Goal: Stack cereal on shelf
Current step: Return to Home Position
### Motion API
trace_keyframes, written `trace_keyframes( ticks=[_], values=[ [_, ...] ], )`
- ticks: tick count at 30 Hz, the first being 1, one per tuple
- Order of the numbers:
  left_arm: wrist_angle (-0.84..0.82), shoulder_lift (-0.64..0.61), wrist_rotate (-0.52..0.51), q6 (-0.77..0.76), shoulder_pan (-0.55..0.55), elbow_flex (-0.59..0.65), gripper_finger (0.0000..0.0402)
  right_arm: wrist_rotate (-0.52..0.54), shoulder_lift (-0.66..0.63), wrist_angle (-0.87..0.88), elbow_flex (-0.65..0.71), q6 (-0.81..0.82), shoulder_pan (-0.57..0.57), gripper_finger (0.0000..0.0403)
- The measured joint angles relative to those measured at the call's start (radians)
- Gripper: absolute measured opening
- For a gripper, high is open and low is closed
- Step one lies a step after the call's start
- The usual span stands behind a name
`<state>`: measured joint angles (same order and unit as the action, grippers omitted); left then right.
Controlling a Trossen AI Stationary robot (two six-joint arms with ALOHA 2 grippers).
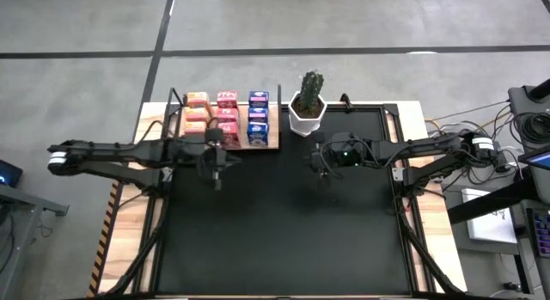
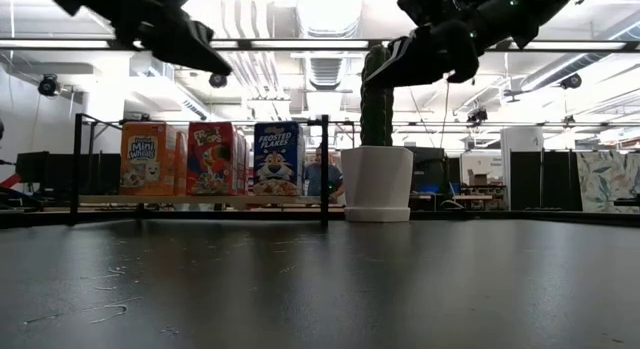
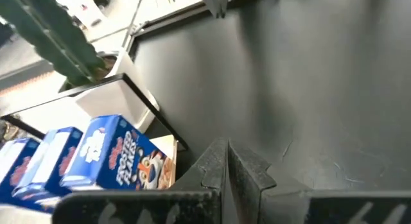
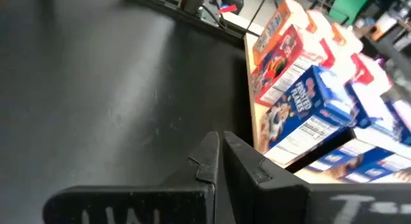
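Several small cereal boxes stand on the light-wood shelf (image 1: 273, 143) at the table's far left, in an orange row (image 1: 198, 111), a pink-red row (image 1: 228, 111) and a blue row (image 1: 258, 111). The low view shows the front orange (image 2: 145, 159), red (image 2: 212, 159) and blue (image 2: 277, 159) boxes upright on the board (image 2: 200, 200). My left gripper (image 1: 222, 154) hovers shut just in front of the shelf, above the mat. My right gripper (image 1: 318, 158) hovers shut in front of the plant pot. Both are empty; their fingers (image 3: 228, 166) (image 4: 220, 160) are pressed together.
A white pot with a cactus (image 1: 307, 107) stands right of the shelf, close to the blue boxes (image 3: 122, 156). Thin black posts (image 2: 324, 169) rise at the shelf's edges. The black mat (image 1: 284, 240) spreads toward the near edge. Cables and gear lie off the table's right side (image 1: 516, 154).
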<state>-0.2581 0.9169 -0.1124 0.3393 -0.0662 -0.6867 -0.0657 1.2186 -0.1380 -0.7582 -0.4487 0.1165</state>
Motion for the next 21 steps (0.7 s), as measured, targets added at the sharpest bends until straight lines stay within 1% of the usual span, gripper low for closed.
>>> trace_keyframes(
  ticks=[4, 12, 17, 21],
  values=[
    [0.004, -0.098, 0.0, 0.011, 0.0, 0.056, 0.0, -0.043, 0.0, -0.025, 0.032, 0.053, 0.0, 0.0011],
    [0.029, -0.282, 0.0, 0.018, 0.0, 0.157, 0.0, -0.047, -0.033, -0.156, 0.132, 0.083, 0.005, 0.0011],
    [0.065, -0.357, 0.0, 0.022, 0.0, 0.21, 0.0, -0.047, -0.108, -0.234, 0.212, 0.091, 0.004, 0.0011],
    [0.071, -0.4, 0.0, 0.039, 0.0, 0.237, 0.0, -0.047, -0.196, -0.246, 0.279, 0.097, 0.004, 0.0011]
  ],
)
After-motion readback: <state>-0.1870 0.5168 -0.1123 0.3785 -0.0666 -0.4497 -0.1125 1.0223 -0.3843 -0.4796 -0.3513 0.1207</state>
